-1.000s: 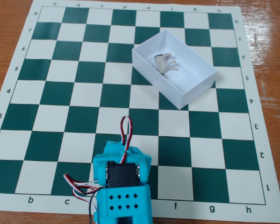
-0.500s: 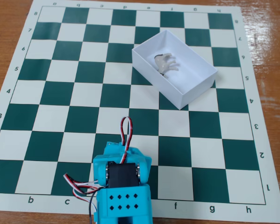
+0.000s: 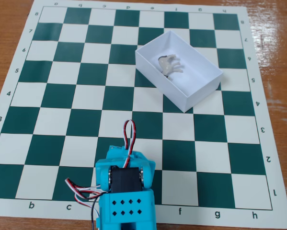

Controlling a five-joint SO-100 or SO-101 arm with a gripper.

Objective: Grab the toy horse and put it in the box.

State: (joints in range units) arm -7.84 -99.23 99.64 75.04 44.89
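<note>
Already the toy horse (image 3: pixel 170 64) lies inside the box (image 3: pixel 200 94), so you can see the main job looks done. The box sits on the chessboard mat (image 3: pixel 76 105), in its far half, a little right of the middle. It is turned a bit, so its long side runs slanted, from the far middle down toward the right edge.

The horse is in the far left part of the box, close to the far wall. It seems to lie on its side with its legs pointing toward the right, but it is small and pale against the white floor, so you cannot be fully sure how it rests.

Now look at the arm (image 3: pixel 126 189). You see its blue body at the near edge of the table, a little left of the middle. It looks folded back, well apart from the box. The gripper fingers do not show in this picture, so you cannot tell if they are open or closed, or if they hold anything.

What counts most is the way from the arm to the horse. The horse lies away from the arm and to the right, across several squares. The near wall of the box stands between them.

My guess is that you have nothing more to carry. If the arm reaches out again, it could bump the thin box wall and push the box along the mat.
</note>
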